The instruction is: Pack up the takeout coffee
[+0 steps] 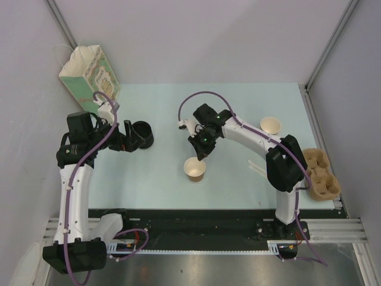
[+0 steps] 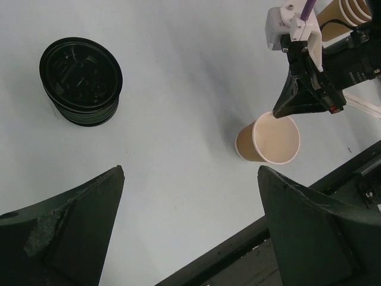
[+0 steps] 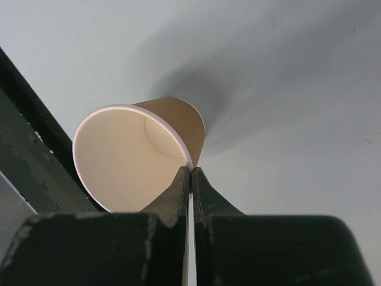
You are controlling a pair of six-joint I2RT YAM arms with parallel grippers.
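A: Where are the edges, and how much room is there to move?

B: Walls close the bench (image 1: 238,190) at the back and on both sides, and a black rail (image 1: 196,220) runs along its near edge. A paper bag (image 1: 89,71) stands in the far left corner. A cup carrier (image 1: 321,176) lies at the right edge, and a stack of cups (image 1: 271,125) stands near the far right. The widest open stretch is toward the back wall, between the stack of lids (image 1: 143,134) and the stack of cups.

A: And the end effectors?

B: The right end effector (image 3: 191,173) has its fingers pressed together on the rim of the cup (image 3: 128,161). One finger is inside the mouth and the other is against the outer wall. The left end effector (image 2: 190,173) is spread wide with nothing between its fingers. In the top view it hangs just beside the stack of lids.

A: How does the cup look, and where is it?

B: It is tan kraft paper outside and white inside, with a thin rolled rim. Its mouth is open, so the round bottom shows. It sits near the middle of the bench, close to the near rail and well apart from the lids and the carrier. I cannot tell whether its base rests on the bench or hangs just above it.
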